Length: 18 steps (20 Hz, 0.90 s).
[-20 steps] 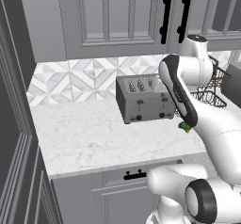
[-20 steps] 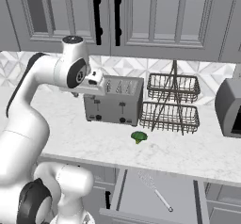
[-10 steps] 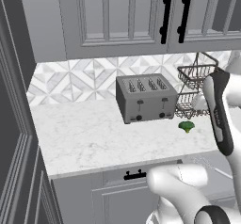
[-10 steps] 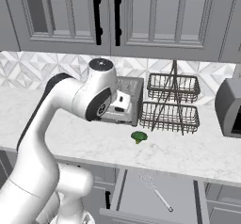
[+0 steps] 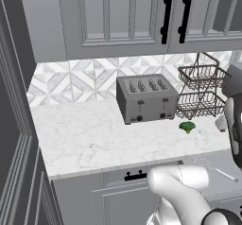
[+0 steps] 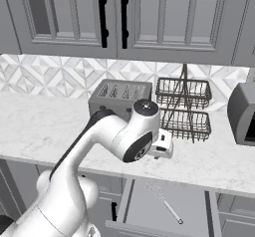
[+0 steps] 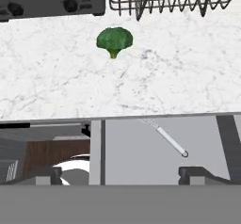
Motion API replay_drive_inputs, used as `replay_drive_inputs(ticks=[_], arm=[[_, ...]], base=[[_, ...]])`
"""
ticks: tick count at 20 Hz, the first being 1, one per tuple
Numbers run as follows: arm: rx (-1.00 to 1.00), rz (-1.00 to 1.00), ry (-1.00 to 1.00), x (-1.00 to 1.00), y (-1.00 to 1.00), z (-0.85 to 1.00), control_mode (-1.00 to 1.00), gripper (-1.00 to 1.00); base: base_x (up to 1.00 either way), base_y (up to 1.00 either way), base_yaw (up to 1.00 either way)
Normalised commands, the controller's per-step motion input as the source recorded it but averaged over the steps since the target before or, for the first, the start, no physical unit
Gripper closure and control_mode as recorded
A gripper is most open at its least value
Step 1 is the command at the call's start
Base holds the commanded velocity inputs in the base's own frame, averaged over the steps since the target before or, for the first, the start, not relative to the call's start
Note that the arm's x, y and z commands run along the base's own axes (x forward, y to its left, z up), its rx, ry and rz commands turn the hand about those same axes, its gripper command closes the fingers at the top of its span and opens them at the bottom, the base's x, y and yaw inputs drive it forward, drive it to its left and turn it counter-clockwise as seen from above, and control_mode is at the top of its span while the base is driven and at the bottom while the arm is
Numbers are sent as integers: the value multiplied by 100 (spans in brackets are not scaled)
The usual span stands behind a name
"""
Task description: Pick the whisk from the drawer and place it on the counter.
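The whisk (image 7: 167, 138) lies flat in the open drawer (image 7: 132, 148), wire head toward the counter and handle pointing away. It also shows as a thin silvery line, the whisk (image 6: 167, 206) on the pale inside of the drawer (image 6: 144, 213), and the whisk (image 5: 218, 170) at lower right. My gripper (image 7: 121, 175) is open, fingertips (image 7: 44, 173) far apart, nothing between them. The gripper (image 6: 162, 147) hangs over the front edge of the white marble counter (image 6: 45, 126), above the drawer and clear of the whisk.
A green broccoli floret (image 7: 114, 40) sits on the counter (image 7: 56, 82) near the front, before the toaster (image 5: 144, 99) and the black two-tier wire rack (image 5: 203, 91). A grey appliance (image 6: 243, 112) stands at the right. Upper cabinets hang above.
The arm has swung right and down, from beside the toaster to the counter's front edge over the drawer. The whisk and broccoli have stayed put.
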Motion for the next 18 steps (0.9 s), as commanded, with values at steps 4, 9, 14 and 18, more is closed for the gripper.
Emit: replay_drive_inputs(ticks=[4, 9, 14, 18], arm=[[-10, -2, 11, -4, -82, -99, -100, -100], [-6, -3, 10, -4, -30, -92, -100, -100], [0, -2, 8, -14, -13, -79, -100, -100], [0, 0, 1, -25, -18, -55, -100, -100]], base=[[0, 0, 0], [0, 0, 0], [0, 0, 0], [0, 0, 0]])
